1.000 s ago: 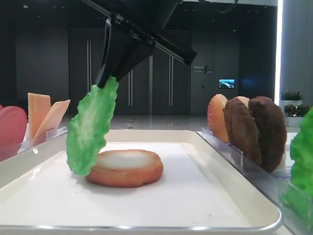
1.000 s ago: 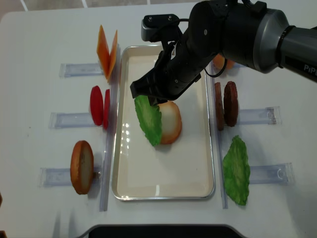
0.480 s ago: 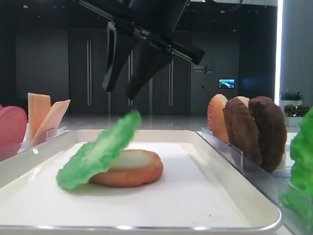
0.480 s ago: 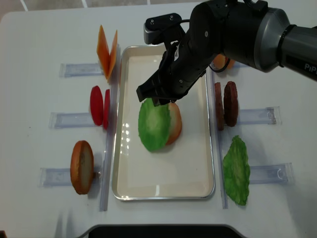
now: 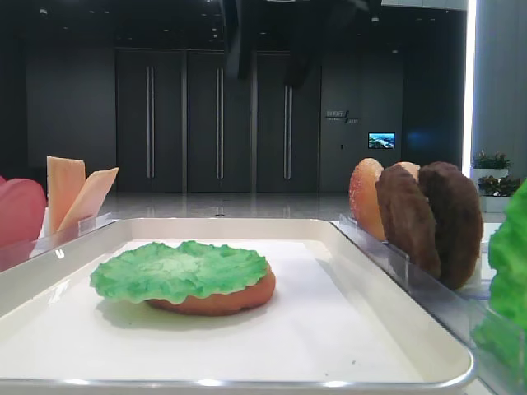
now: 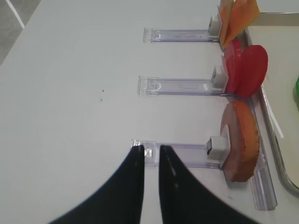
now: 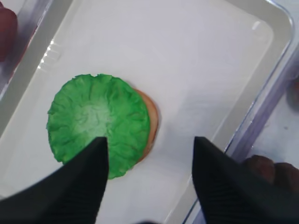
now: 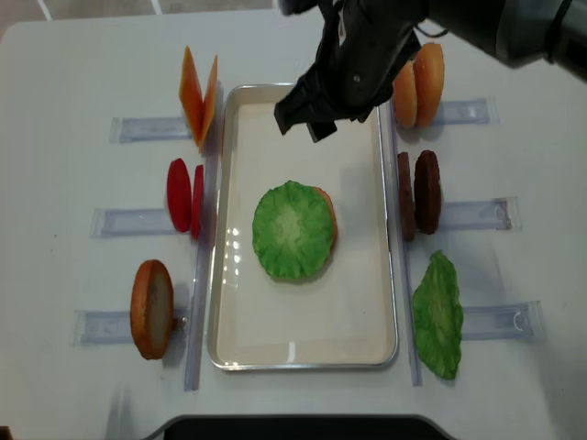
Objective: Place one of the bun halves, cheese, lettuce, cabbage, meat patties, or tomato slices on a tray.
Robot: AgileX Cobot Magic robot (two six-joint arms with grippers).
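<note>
1. Lettuce point(image 8: 293, 230) that hung from the right gripper point(image 8: 307, 117) a second ago now lies flat on the bun half point(image 8: 327, 223) in the tray point(image 8: 303, 353); the gripper has let go and lifted away toward the tray's far end.
2. Right fingers point(image 7: 79, 182) stand wide apart with nothing between them, off to one side of the leaf in the wrist view.
3. Left fingers point(image 6: 135, 172) are nearly together, a thin gap showing, and hold nothing; the left gripper point(image 6: 150, 156) hovers over the worktop point(image 6: 70, 93) near the clear holder point(image 6: 175, 151) of a second bun half point(image 6: 240, 140).
4. Placement looks sound: the leaf covers most of the bun, overhanging toward the tray's left wall, with only a crescent of bun showing on the right.
5. To finish this step well, I would keep raising the right arm straight up before swinging aside, so that neither finger catches the ruffled edge and drags the leaf off.
6. Cheese point(image 8: 199, 96), tomato slices point(image 8: 185, 197) and meat patties point(image 8: 417, 192) stand in their holders beside the tray, and a spare leaf point(image 8: 437, 316) lies to its right, all apart from the stack.
</note>
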